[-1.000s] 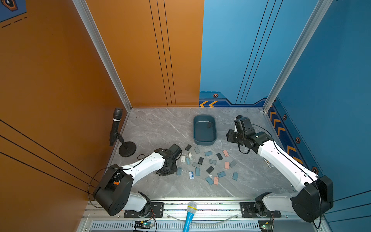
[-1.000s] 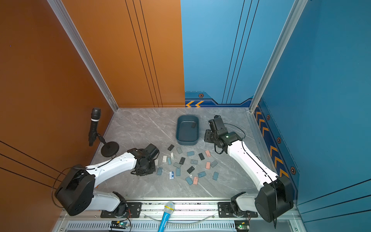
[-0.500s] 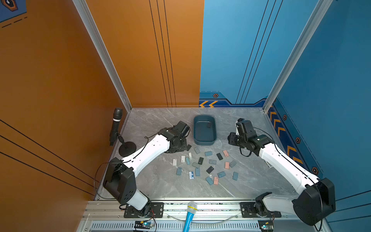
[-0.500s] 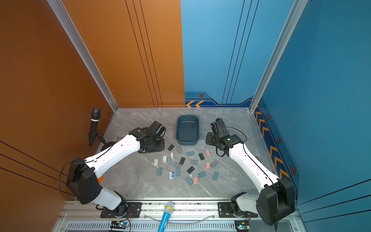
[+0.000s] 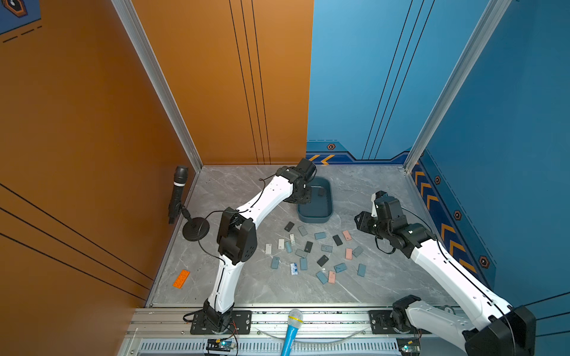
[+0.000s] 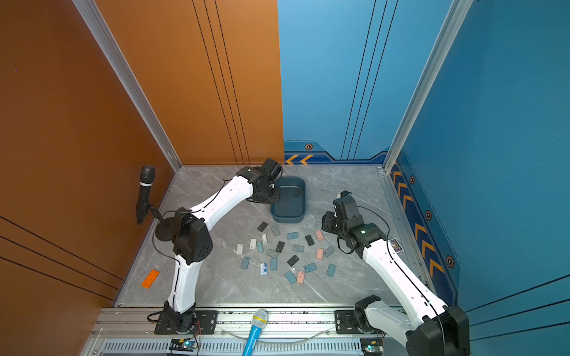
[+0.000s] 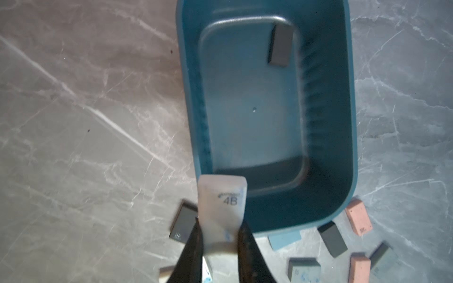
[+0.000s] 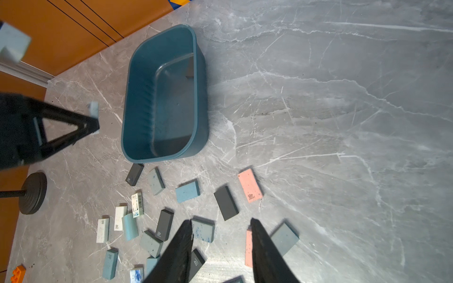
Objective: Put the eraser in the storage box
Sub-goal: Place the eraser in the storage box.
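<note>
A grey marbled table (image 5: 246,191) is sitting in a booth, with orange walls running along its left edge and half its far edge and blue walls along the rest. The box (image 5: 314,218) is standing near the middle of the far edge, with one dark eraser (image 7: 280,46) lying inside by its far right corner. Loose erasers (image 5: 308,246) in blue, dark, white and pink are lying scattered mid-table, between the box and the front edge.

The left gripper (image 7: 220,221) is pinching a white eraser (image 7: 221,203) reading "4B", holding it in the air at the box's left rim. The right gripper (image 8: 221,220) is hanging over the scatter's right side, jaws apart and gripping nothing.

A pink eraser (image 8: 250,185) and a dark one (image 8: 164,225) are also showing "4B"; another is carrying a barcode label (image 8: 137,204).

The table's far right corner, its left side and the strip along its front edge are lying mostly bare, apart from a mic stand (image 5: 196,228) at the left edge and an orange brick (image 5: 181,278) near the front left corner.
</note>
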`<state>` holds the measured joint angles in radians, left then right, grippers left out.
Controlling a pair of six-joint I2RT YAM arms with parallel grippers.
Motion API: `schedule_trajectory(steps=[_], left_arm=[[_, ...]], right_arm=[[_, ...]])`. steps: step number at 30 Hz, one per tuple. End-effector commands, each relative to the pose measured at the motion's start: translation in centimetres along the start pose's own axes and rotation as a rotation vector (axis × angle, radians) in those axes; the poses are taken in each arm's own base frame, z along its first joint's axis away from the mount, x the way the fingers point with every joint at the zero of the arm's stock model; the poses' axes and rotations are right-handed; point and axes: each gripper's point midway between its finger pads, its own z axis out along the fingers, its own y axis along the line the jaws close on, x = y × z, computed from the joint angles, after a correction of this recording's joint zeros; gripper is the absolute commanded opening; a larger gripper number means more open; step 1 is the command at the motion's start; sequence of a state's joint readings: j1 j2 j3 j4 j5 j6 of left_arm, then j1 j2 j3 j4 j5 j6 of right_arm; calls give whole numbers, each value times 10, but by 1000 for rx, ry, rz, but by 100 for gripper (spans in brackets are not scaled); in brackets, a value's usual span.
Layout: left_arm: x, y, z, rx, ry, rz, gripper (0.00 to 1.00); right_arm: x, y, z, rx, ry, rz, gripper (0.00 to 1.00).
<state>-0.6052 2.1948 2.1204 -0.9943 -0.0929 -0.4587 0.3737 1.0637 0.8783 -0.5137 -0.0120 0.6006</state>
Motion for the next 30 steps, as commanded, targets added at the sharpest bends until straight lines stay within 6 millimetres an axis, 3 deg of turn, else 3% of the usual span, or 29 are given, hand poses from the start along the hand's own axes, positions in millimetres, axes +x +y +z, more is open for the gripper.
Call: schedule_trajectory(steps=[1,12,22,30], left_arm=[[-2,-10,13,6,43,60,19],[-45,-11,61,-30,-46,6,20],[-52,6,100,-51,-51,-90,21],[-67,2,115,-8,-103,-108,22]], right_arm=[[11,-10,-2,12,10,37,41],[27,-26,-8,42,37,59,41],[32,-40,-11,60,23,95,41],[28,-45,-17,63,8,115,41]])
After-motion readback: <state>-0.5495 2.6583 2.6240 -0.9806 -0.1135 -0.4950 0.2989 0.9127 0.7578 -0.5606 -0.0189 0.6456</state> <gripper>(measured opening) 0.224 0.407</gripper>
